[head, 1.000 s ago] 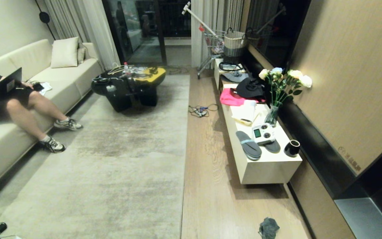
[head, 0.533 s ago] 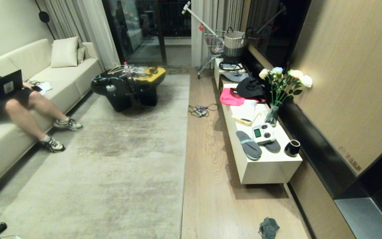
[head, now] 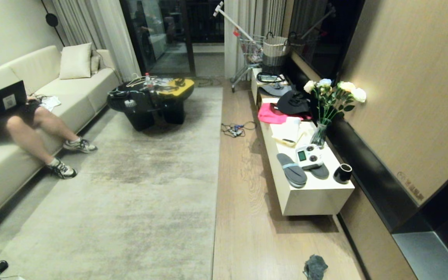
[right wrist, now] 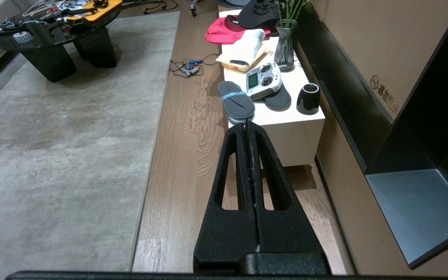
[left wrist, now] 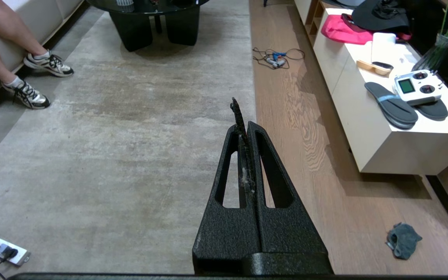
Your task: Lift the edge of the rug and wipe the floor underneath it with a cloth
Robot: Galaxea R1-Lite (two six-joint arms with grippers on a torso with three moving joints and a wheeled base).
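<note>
Only the seated person's laptop [head: 2,102] has shifted since a second ago — my view hasn't. Left gripper [left wrist: 243,124] and right gripper [right wrist: 248,130] hang pressed together, empty. The cloth [head: 315,266] lies crumpled on the floor [head: 247,217], well right of the flat rug edge [head: 216,182].

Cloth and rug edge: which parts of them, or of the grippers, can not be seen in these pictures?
- The cloth: head view, crumpled on the floor; its underside is hidden.
- The rug edge: lies flat, hiding the floor beneath; its near corner is cut off by the picture's lower edge.
- Left gripper and right gripper: outside the head view; only their wrist views show them, shut.
</note>
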